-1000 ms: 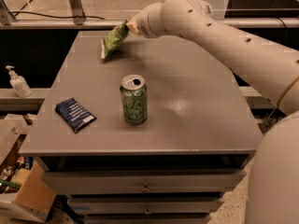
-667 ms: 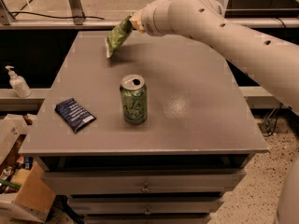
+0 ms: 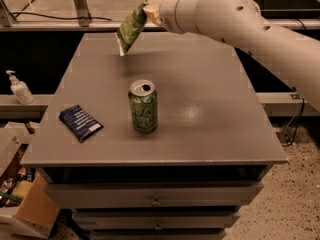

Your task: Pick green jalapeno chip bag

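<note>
Looking down on a broad grey desk taking up the middle of the view, with drawers stacked under its front edge. Following a thick white arm coming in from the right side and reaching across the far edge of the desk toward the upper left. Noticing a brown cardboard box sitting on the floor at the lower left, beside the desk. Finding the green jalapeno chip bag hanging in the air off the arm's tip, above the far left part of the desk and touching no part of it; slanting down and to the left, top end up by the arm, pale lower edge pointing at the desk. Seeing a green soda can standing upright near the middle of the desk, silver top facing up, well apart from the bag. Spotting a small dark blue packet lying flat near the front left corner, left of the can and not touching it. Picking out a white pump bottle standing on a low ledge off to the left, apart from the desk. Ending at the tool, up at the top of the view at the arm's tip, clamping the top end of the bag with only its fingertips hidden behind the crinkled green wrapper.
</note>
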Motion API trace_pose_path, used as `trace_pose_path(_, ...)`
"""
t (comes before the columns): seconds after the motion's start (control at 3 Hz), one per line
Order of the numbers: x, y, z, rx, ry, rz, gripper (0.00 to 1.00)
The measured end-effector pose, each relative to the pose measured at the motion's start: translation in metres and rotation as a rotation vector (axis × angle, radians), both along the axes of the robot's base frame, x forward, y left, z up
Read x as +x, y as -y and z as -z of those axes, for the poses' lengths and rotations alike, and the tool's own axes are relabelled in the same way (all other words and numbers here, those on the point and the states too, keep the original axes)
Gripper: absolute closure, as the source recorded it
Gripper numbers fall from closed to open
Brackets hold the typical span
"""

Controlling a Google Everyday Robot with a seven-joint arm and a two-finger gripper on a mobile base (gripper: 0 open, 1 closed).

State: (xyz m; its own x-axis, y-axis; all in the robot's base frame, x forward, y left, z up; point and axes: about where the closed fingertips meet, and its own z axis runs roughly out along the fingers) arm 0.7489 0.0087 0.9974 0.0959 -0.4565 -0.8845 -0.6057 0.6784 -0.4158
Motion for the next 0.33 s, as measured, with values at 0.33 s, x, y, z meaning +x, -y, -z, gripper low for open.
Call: trace_pose_path(0.33,0.0,-0.0001,0.0,0.0,0.0,0.0,1.0)
